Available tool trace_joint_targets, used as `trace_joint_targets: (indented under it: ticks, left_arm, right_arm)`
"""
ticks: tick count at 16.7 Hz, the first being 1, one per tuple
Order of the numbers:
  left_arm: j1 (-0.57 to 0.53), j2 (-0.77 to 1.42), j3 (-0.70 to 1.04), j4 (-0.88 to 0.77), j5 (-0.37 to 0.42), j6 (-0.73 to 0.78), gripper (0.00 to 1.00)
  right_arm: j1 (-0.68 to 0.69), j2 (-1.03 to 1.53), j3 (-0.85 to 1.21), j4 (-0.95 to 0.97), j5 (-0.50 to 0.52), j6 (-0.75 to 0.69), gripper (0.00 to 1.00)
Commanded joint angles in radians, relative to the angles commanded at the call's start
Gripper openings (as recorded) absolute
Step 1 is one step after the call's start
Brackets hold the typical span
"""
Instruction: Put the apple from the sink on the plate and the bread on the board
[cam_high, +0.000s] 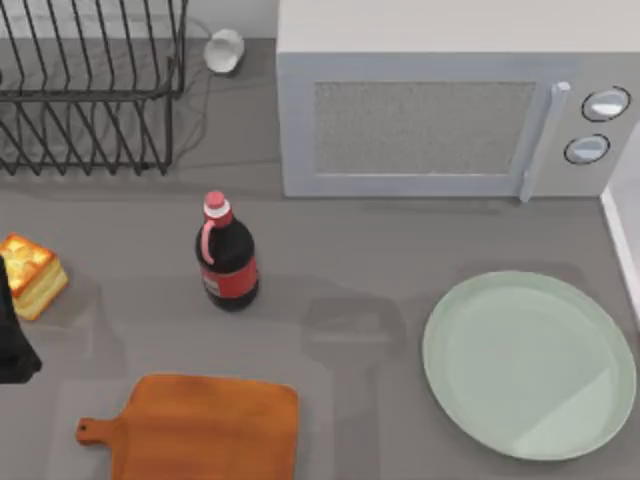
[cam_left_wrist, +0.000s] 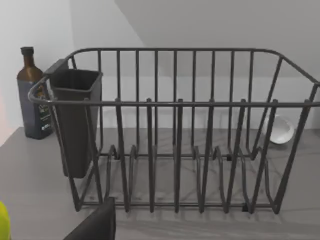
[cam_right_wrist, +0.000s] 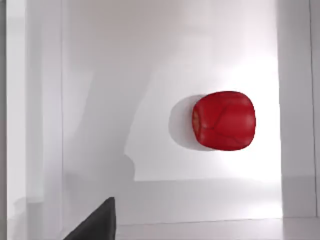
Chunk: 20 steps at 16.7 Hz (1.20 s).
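One dark tip of the left fingers (cam_left_wrist: 97, 225) shows at the near edge of the left wrist view; whether they are spread or pressed together, I cannot tell. Just past them stands one black wire dish rack (cam_left_wrist: 175, 150), with one dark cutlery holder (cam_left_wrist: 75, 120) hung on its end wall. Beyond the rack, by the back wall, stand one dark glass bottle (cam_left_wrist: 32, 95) on one side and one small white bowl (cam_left_wrist: 280, 131) on the other.

In the top view the left arm (cam_high: 12, 340) sits at the counter's (cam_high: 380, 240) left edge. The one bread block (cam_high: 32, 273) lies on the counter just beside it, well clear of the one board (cam_high: 200, 425) at the near edge. Past the board stands one upright cola bottle (cam_high: 228, 262), apart from both. Farther back stands one microwave (cam_high: 420, 130) with two dials.

One dark tip of the right fingers (cam_right_wrist: 97, 222) shows in the right wrist view; how they stand, I cannot tell either. Beyond them, and apart from them, the one apple (cam_right_wrist: 223, 121) rests on the white floor of the sink (cam_right_wrist: 100, 100). The one plate (cam_high: 530, 365) lies on the right of the counter with nothing on it.
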Motion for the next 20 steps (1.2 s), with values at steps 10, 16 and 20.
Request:
trace_joint_targets:
  ticks: [10, 16, 20]
  left_arm:
    - [0.000, 0.000, 0.000, 0.000, 0.000, 0.000, 1.00]
    - [0.000, 0.000, 0.000, 0.000, 0.000, 0.000, 1.00]
    - [0.000, 0.000, 0.000, 0.000, 0.000, 0.000, 1.00]
  right_arm:
    - [-0.095, 0.601, 0.446, -0.290, 0.001, -0.090, 1.00]
    - [-0.091, 0.605, 0.444, -0.287, 0.001, -0.090, 1.00]
    - [-0.091, 0.677, 0.394, -0.172, 0.002, -0.089, 1.00]
